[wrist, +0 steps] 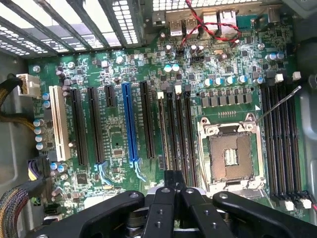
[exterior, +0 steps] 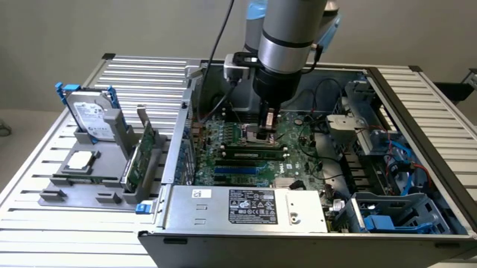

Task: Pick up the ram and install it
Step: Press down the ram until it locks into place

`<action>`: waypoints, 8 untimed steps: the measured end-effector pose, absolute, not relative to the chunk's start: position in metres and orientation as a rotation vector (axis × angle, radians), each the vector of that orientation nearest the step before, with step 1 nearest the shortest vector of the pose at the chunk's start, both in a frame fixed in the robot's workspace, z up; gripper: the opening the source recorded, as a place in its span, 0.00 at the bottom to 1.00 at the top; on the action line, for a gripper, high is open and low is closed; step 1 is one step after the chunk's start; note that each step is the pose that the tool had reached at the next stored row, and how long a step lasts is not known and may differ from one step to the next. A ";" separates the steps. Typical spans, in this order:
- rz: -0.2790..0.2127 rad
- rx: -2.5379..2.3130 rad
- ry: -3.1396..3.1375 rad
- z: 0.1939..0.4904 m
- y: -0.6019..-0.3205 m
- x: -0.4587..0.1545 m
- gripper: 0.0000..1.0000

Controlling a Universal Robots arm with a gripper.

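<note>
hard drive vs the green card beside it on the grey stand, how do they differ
The hard drive is silver, thick, with blue rails; the green card is a thin circuit board. The hard drive stands nearer the exterior view's left, the green card closer to the computer case. Both stand upright in the grey stand.

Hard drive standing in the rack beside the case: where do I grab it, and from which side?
Probably best to grip the hard drive by its free upper edge, fingers across its two flat faces, coming down from above. It stands on edge in the grey holder, whose posts cover its lower part, and the blue rails line its narrow sides.
</note>
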State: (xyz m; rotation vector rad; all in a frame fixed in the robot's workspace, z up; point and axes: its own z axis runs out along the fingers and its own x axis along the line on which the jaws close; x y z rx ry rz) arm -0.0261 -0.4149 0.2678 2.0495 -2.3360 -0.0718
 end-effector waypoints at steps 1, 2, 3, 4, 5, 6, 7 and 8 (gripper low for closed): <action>-0.068 2.037 -2.347 0.268 -0.415 -0.026 0.11; -0.065 2.024 -2.359 0.268 -0.415 -0.026 0.11; -0.062 2.011 -2.370 0.267 -0.415 -0.026 0.11; -0.058 1.998 -2.381 0.267 -0.415 -0.026 0.11; -0.055 1.984 -2.393 0.267 -0.415 -0.026 0.11; -0.051 1.971 -2.404 0.267 -0.415 -0.026 0.11; -0.049 1.956 -2.416 0.267 -0.415 -0.026 0.11; -0.048 1.939 -2.429 0.266 -0.415 -0.026 0.11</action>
